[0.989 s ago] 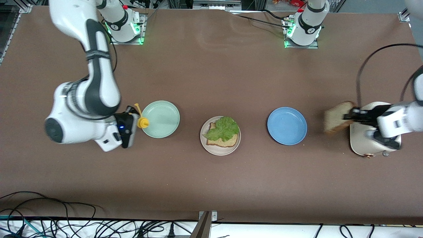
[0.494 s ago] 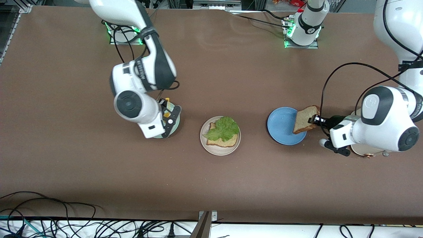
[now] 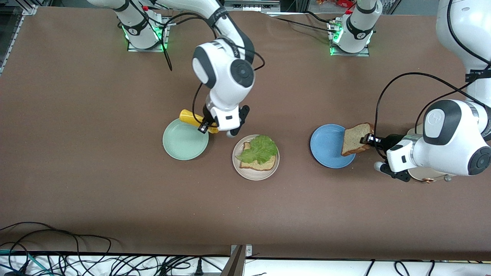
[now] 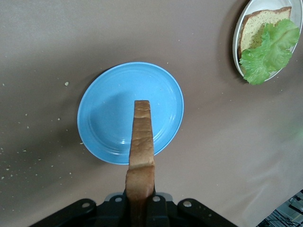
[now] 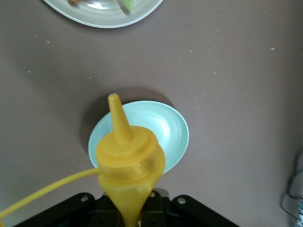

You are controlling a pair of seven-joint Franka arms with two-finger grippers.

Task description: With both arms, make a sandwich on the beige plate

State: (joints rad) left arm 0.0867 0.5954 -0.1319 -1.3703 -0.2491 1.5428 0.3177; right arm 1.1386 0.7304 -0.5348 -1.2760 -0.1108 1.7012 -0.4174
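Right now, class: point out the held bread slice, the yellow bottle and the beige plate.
bread slice [image 3: 355,138], front view, its flat face.
yellow bottle [image 5: 129,161], right wrist view, its cap.
beige plate [image 3: 254,174], front view, bare rim.

Both arms are glossy white shells with rounded, bulbous joints. Dark grey to black bands and round caps mark the joints of the right arm [image 3: 226,73], upper middle of the frame, and the left arm [image 3: 447,140], at the right edge. Black cables loop loosely off each wrist, the left arm's arching high. The cylindrical bases at the top edge carry black rings, small red parts and green lights on metal mounting plates. Each end effector mount is black, with round screw heads showing in the wrist views.
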